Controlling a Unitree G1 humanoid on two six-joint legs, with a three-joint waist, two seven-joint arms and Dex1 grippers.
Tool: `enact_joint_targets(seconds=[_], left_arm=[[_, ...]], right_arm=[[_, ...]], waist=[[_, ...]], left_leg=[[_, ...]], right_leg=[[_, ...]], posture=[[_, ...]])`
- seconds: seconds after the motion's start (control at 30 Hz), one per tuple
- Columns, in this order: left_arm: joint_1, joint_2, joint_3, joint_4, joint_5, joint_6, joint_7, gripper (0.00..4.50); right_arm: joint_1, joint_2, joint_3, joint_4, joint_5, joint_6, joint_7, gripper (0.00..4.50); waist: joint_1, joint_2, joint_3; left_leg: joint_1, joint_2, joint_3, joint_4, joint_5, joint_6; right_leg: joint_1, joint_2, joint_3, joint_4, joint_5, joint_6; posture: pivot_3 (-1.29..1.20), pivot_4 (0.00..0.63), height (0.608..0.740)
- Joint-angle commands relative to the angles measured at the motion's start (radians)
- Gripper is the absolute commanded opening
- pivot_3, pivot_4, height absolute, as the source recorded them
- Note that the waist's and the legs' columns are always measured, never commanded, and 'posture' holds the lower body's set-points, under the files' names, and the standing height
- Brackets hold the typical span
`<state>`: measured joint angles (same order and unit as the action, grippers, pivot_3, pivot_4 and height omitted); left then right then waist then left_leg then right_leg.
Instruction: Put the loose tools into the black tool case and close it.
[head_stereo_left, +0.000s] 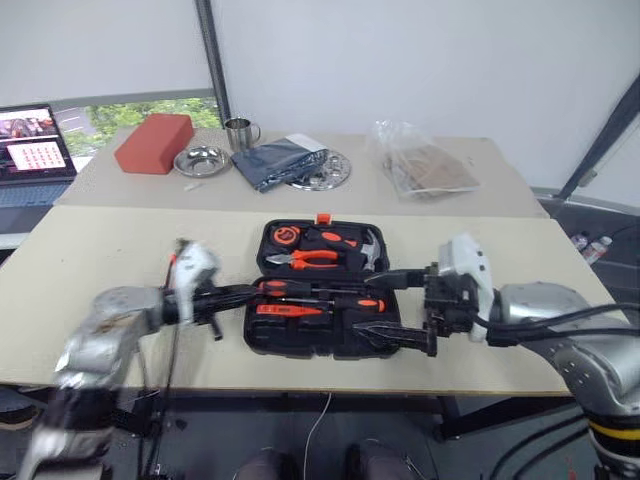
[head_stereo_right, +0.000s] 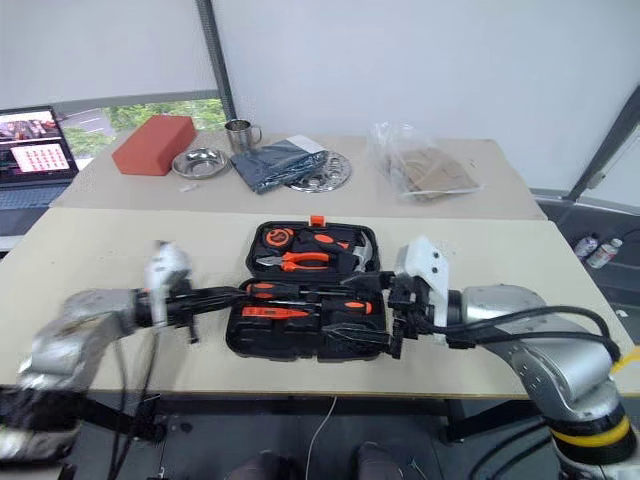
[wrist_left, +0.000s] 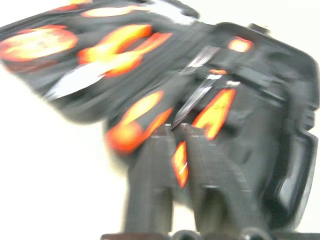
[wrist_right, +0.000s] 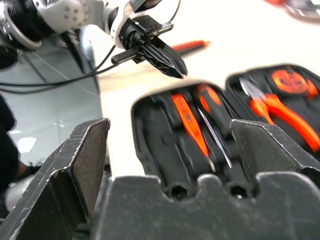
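The black tool case (head_stereo_left: 262, 335) lies open at the middle of the near table. Its far half holds orange-handled pliers (head_stereo_left: 310, 258) and a hammer (head_stereo_left: 370, 250). Its near half holds black-and-orange screwdrivers (head_stereo_left: 300, 288) and an orange voltage tester (head_stereo_left: 290, 310). My left gripper (head_stereo_left: 250, 293) hovers at the case's left edge and points into it, open by a narrow gap with nothing between its fingers (wrist_left: 155, 165). My right gripper (head_stereo_left: 388, 308) stands wide open over the case's right end, holding nothing. A slim orange tool (wrist_right: 187, 46) lies on the table beyond the left gripper.
On the far table sit a red-brown block (head_stereo_left: 153, 143), a metal bowl (head_stereo_left: 201, 160), a metal cup (head_stereo_left: 239, 132), a dark cloth (head_stereo_left: 275, 160) over a plate and a plastic bag (head_stereo_left: 425, 165). A laptop (head_stereo_left: 33, 150) stands at the far left.
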<state>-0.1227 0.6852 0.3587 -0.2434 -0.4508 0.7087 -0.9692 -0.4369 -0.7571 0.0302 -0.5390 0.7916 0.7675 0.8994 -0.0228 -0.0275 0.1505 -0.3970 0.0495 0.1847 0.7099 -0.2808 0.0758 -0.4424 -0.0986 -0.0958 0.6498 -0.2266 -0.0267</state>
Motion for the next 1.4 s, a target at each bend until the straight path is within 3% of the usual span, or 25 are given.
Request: enact_joint_targets(seconds=[0.03, 0.13, 0.23, 0.37, 0.47, 0.6, 0.77, 0.93, 1.03, 1.2, 1.3, 1.4], left_arm=[[0.172, -0.033, 0.278, -0.191, -0.076, 0.125, 0.142, 2.22], [0.345, -0.099, 0.449, -0.272, -0.086, 0.153, 0.226, 3.34], [0.435, -0.15, 0.514, -0.308, -0.091, 0.159, 0.292, 4.47], [0.321, -0.125, 0.463, -0.3, -0.122, 0.287, 0.422, 4.49], [0.062, -0.058, 0.366, -0.237, -0.133, 0.466, 0.54, 4.49], [-0.154, -0.012, 0.226, -0.094, -0.073, 0.607, 0.638, 4.49], [-0.26, 0.013, 0.055, 0.078, -0.017, 0.611, 0.655, 4.49], [-0.328, 0.009, -0.102, 0.255, 0.038, 0.52, 0.614, 4.49], [-0.35, 0.013, -0.147, 0.334, 0.077, 0.466, 0.607, 3.78], [-0.406, 0.025, -0.156, 0.431, 0.102, 0.374, 0.564, 1.93], [-0.461, 0.06, -0.157, 0.483, 0.099, 0.259, 0.461, 1.77], [-0.528, 0.129, -0.19, 0.489, 0.053, 0.133, 0.209, 1.77]], right_arm=[[-0.06, 0.025, 0.026, 0.039, -0.008, -0.048, 0.068, 4.5], [-0.099, 0.048, 0.064, 0.096, -0.041, -0.077, 0.119, 4.5], [-0.123, 0.066, 0.09, 0.137, -0.065, -0.101, 0.16, 4.5], [-0.143, 0.093, 0.112, 0.169, -0.114, -0.139, 0.168, 4.5], [-0.139, 0.105, 0.116, 0.176, -0.149, -0.153, 0.156, 4.5], [-0.114, 0.107, 0.097, 0.148, -0.146, -0.135, 0.137, 4.5], [-0.075, 0.103, 0.085, 0.098, -0.139, -0.117, 0.1, 4.5], [-0.034, 0.099, 0.063, 0.046, -0.122, -0.087, 0.047, 4.5], [-0.015, 0.093, 0.056, 0.021, -0.117, -0.075, 0.028, 4.5], [0.018, 0.062, 0.037, -0.013, -0.102, -0.051, 0.029, 4.5], [0.041, 0.019, 0.019, -0.032, -0.078, -0.034, 0.05, 4.5], [0.072, -0.024, -0.026, -0.055, -0.039, -0.014, 0.06, 4.5]], waist=[[0.006, 0.0, 0.0], [0.014, 0.0, 0.0], [0.027, 0.0, 0.0], [0.045, 0.001, 0.001], [0.058, 0.001, 0.001], [0.046, -0.001, 0.0], [0.021, -0.001, 0.0], [0.024, -0.001, 0.0], [0.03, 0.0, 0.0], [0.035, 0.0, 0.0], [0.037, 0.0, 0.0], [0.036, -0.004, 0.002]], left_leg=[[0.0, 0.0, 0.0, 0.0, 0.0, 0.0], [0.0, 0.0, -0.002, 0.0, -0.001, -0.001], [0.0, -0.002, -0.002, 0.0, -0.007, -0.01], [0.0, -0.003, -0.005, 0.0, -0.008, -0.012], [-0.001, -0.004, -0.006, 0.0, -0.006, -0.015], [-0.002, -0.005, -0.006, -0.001, -0.005, -0.016], [-0.002, -0.005, -0.005, -0.008, 0.002, -0.006], [0.0, -0.004, -0.005, -0.014, 0.004, -0.011], [0.004, -0.004, -0.005, -0.016, 0.006, -0.014], [0.007, -0.003, -0.005, -0.016, 0.002, -0.025], [0.007, -0.004, -0.005, -0.016, 0.002, -0.025], [0.003, -0.004, -0.005, -0.015, 0.003, -0.024]], right_leg=[[0.001, 0.0, 0.0, -0.001, 0.0, 0.0], [0.002, -0.001, -0.002, -0.003, 0.0, 0.0], [0.002, -0.005, -0.005, -0.003, 0.0, 0.0], [0.0, -0.009, -0.009, -0.003, 0.0, 0.0], [0.001, -0.011, -0.011, -0.003, 0.001, 0.002], [0.003, -0.008, -0.012, -0.003, 0.006, -0.001], [0.001, 0.002, -0.018, -0.002, 0.005, -0.002], [0.0, 0.005, -0.019, -0.004, 0.001, -0.006], [0.003, 0.003, -0.018, -0.003, 0.0, -0.007], [0.004, -0.004, -0.011, -0.002, 0.0, -0.007], [0.004, -0.007, -0.012, -0.001, 0.001, -0.008], [0.002, -0.006, -0.015, -0.002, 0.001, -0.009]], posture=[[0.0, 0.15, 0.736], [0.0, 0.15, 0.736], [0.0, 0.15, 0.736], [0.0, 0.15, 0.736], [0.0, 0.15, 0.736], [0.0, 0.15, 0.736], [0.0, 0.15, 0.736], [0.0, 0.15, 0.736], [0.0, 0.15, 0.736], [0.0, 0.15, 0.736], [0.0, 0.15, 0.736], [0.0, 0.15, 0.736]])
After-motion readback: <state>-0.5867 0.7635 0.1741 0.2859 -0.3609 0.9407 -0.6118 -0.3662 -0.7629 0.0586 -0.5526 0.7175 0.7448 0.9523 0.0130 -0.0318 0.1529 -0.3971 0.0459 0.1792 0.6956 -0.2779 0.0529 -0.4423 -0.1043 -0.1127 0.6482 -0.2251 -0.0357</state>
